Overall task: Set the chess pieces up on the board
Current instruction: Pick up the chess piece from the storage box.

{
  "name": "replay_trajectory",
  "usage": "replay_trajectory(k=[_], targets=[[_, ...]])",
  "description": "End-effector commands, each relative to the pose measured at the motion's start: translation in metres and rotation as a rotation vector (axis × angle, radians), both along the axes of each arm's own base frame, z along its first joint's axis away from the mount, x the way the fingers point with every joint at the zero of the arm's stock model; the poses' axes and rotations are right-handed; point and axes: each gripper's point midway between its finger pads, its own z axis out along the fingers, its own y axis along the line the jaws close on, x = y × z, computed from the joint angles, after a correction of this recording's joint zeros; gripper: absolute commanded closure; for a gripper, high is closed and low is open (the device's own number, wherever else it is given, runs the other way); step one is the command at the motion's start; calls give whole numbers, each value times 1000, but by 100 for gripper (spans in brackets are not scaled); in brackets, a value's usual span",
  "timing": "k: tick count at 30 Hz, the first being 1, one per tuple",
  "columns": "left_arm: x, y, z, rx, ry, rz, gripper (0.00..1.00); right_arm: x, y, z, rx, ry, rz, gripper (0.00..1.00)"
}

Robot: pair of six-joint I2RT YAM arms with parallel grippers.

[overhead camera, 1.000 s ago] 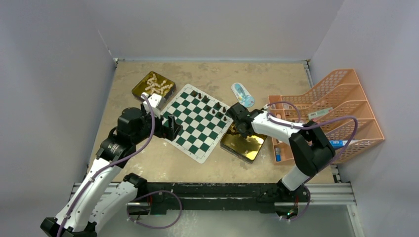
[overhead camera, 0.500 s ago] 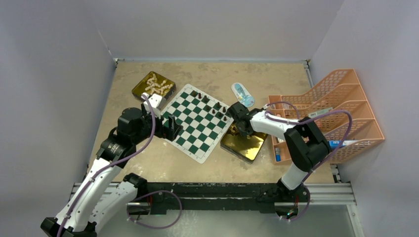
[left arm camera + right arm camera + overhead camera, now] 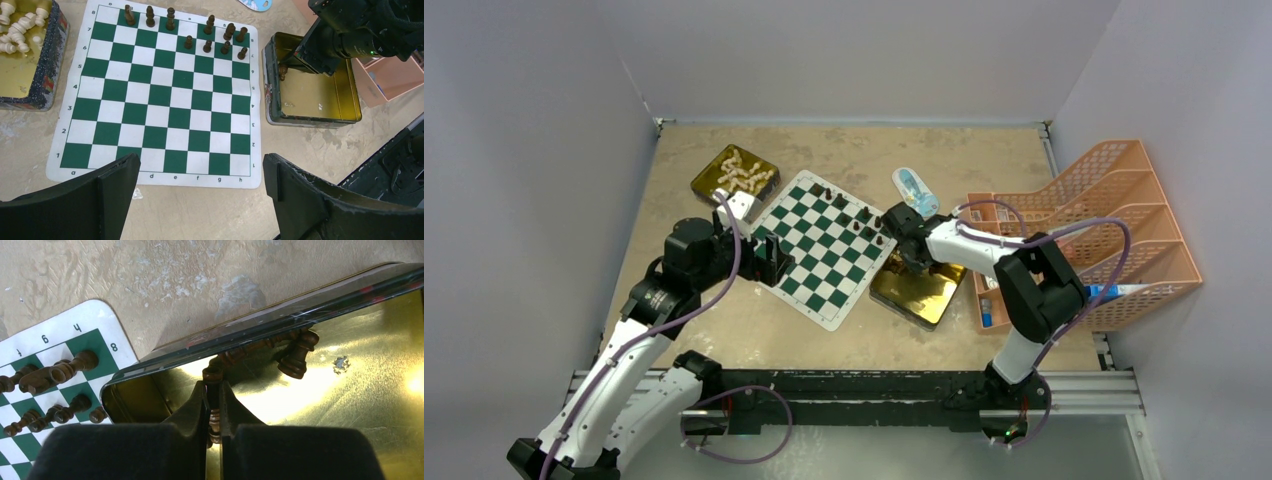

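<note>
Fingers of the left gripper [image 3: 773,259] stand wide apart, empty, at the edge of the board [image 3: 824,270]; the right gripper [image 3: 911,264] dips into a gold tin [image 3: 929,296] beside it. Left wrist: dark pieces [image 3: 207,46] stand on rows seven and eight. Right wrist: its fingers [image 3: 192,409] pinch one piece [image 3: 213,375] inside the tin.

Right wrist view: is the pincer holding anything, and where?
Yes: the right pincer is shut on a dark piece around its middle, head poking out, inside the tin.
</note>
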Motion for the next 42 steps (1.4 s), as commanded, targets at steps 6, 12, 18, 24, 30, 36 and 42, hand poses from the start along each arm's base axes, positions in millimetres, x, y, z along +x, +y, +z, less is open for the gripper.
replay_trajectory(k=[6,12,18,24,30,36,42], targets=[[4,-4,17,-52,-52,0,9,6,-9,37,-37,-61,42,100],[0,-15,21,-116,-29,-29,11,9,-21,63,-60,-172,52,100],[-10,-29,29,-233,48,-61,14,17,-24,97,-70,-306,132,100],[-23,-50,31,-335,135,-158,16,13,-25,108,-54,-352,167,100],[-24,-58,41,-369,149,-200,20,12,-2,129,14,-486,381,100],[-32,-64,33,-444,209,-204,22,-3,12,154,70,-666,574,100],[-36,-71,36,-564,292,-192,22,-11,26,188,82,-836,720,100]])
